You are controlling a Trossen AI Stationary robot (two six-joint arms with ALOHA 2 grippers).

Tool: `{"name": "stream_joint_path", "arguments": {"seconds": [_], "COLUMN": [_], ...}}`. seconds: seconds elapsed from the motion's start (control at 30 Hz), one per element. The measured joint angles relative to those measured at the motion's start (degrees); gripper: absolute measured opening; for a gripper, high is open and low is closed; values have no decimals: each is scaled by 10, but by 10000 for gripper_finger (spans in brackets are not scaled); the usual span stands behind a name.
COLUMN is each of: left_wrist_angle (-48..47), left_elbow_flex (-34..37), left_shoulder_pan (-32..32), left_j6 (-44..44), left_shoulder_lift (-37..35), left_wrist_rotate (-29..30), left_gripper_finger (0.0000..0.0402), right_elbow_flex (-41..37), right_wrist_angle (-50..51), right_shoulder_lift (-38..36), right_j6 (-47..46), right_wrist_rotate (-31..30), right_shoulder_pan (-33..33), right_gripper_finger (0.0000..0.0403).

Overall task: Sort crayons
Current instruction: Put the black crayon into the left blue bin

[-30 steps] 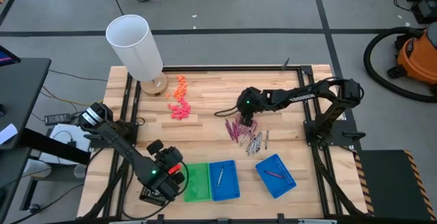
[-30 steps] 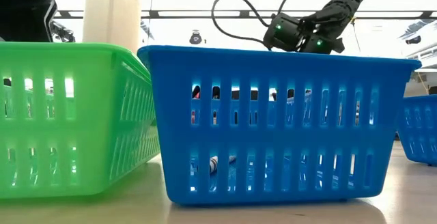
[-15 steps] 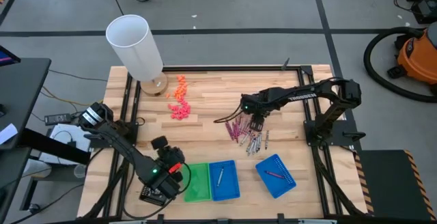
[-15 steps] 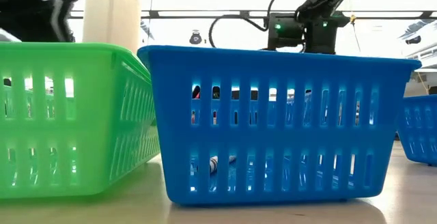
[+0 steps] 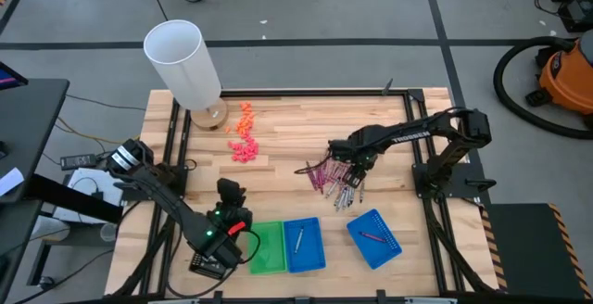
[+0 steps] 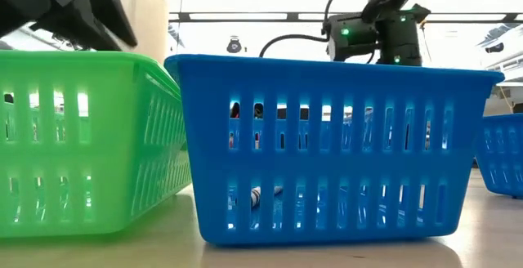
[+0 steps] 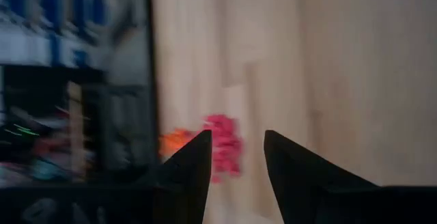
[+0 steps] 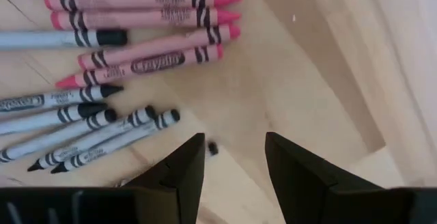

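A pile of crayons [image 5: 334, 180] lies flat on the wooden table, right of centre. In the right wrist view, magenta-pink crayons [image 8: 143, 19] lie beside silver-grey ones [image 8: 75, 125]. My right gripper [image 5: 359, 162] is open and empty, just above the pile's right side [image 8: 232, 157]. My left gripper [image 5: 232, 193] is open and empty near the front left, pointing toward the far edge [image 7: 235, 157]. One silver crayon lies in the middle blue tray [image 5: 304, 245]. One red crayon lies in the right blue tray [image 5: 374, 237].
A green tray [image 5: 269, 247] stands left of the blue ones at the front edge. A white cylinder [image 5: 183, 63] stands at the far left. Chunky orange and pink bits [image 5: 243, 135] lie near it. In the low view the trays [image 6: 327, 145] hide the table behind them.
My right gripper has gone from the crayon pile's far left side toward the table's right edge and a little nearer, turning about as it went. My left gripper has swung up and toward the far edge, away from the green tray.
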State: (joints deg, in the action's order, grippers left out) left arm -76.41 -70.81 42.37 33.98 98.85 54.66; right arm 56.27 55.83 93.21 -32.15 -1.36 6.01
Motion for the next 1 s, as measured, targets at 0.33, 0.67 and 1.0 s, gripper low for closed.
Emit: {"name": "stream_joint_path", "arguments": {"seconds": [0.33, 0.67, 1.0], "left_wrist_angle": [-48, 86, 307], "left_elbow_flex": [0, 46, 200], "left_shoulder_pan": [17, -3, -21], "left_j6": [-81, -268, -363], "left_shoulder_lift": [-41, -135, -285], "left_wrist_rotate": [90, 31, -38], "left_gripper_finger": [146, 146, 146], "right_elbow_flex": [-8, -8, -30], "right_wrist_angle": [-6, -18, -37], "right_shoulder_lift": [0, -3, -4], "right_j6": [-130, -245, -328], "right_wrist_rotate": [-37, -58, -64], "right_shoulder_pan": [-86, -140, -166], "right_gripper_finger": [164, 164, 164]}}
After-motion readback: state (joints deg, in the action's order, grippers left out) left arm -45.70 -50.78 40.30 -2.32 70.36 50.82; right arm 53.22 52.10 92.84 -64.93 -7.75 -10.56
